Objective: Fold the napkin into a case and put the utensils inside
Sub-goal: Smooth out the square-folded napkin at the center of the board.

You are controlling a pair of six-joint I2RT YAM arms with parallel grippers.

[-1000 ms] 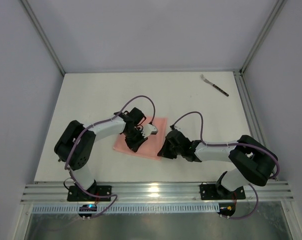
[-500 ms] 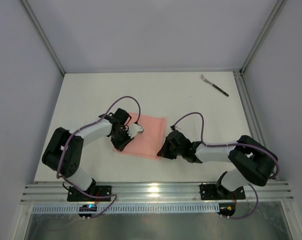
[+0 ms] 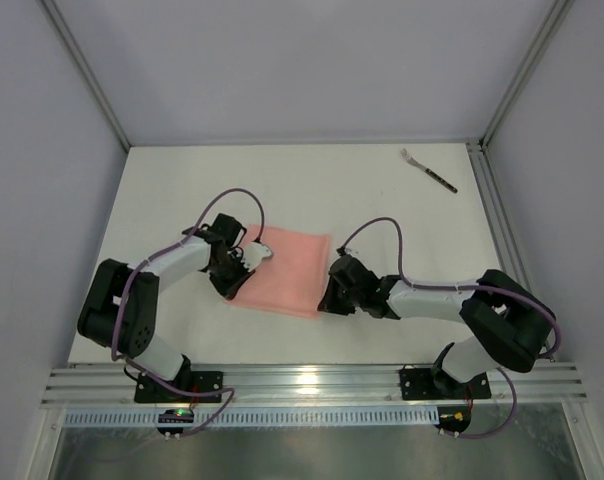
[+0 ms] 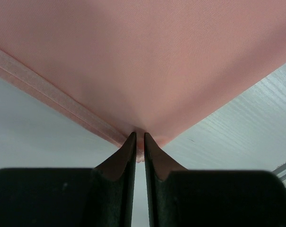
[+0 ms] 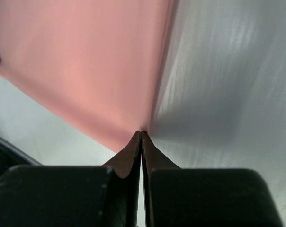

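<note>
The salmon-pink napkin (image 3: 287, 272) lies flat near the middle of the table. My left gripper (image 3: 238, 278) is at the napkin's left edge and is shut on a corner of it; the left wrist view shows the jaws pinching the hemmed corner (image 4: 139, 141) of the cloth (image 4: 147, 56). My right gripper (image 3: 325, 303) is at the napkin's near right corner and is shut on it; the right wrist view shows the closed jaws at the cloth's tip (image 5: 141, 133). The fork (image 3: 429, 170) lies at the far right of the table, away from both grippers.
A metal rail (image 3: 492, 215) runs along the table's right edge, close to the fork. Grey enclosure walls stand on the left, right and back. The arm bases sit on the rail at the near edge (image 3: 312, 380).
My left gripper has moved left across the napkin, holding the cloth, and the napkin covers about the same area as before. My right gripper has barely moved, still on its corner.
</note>
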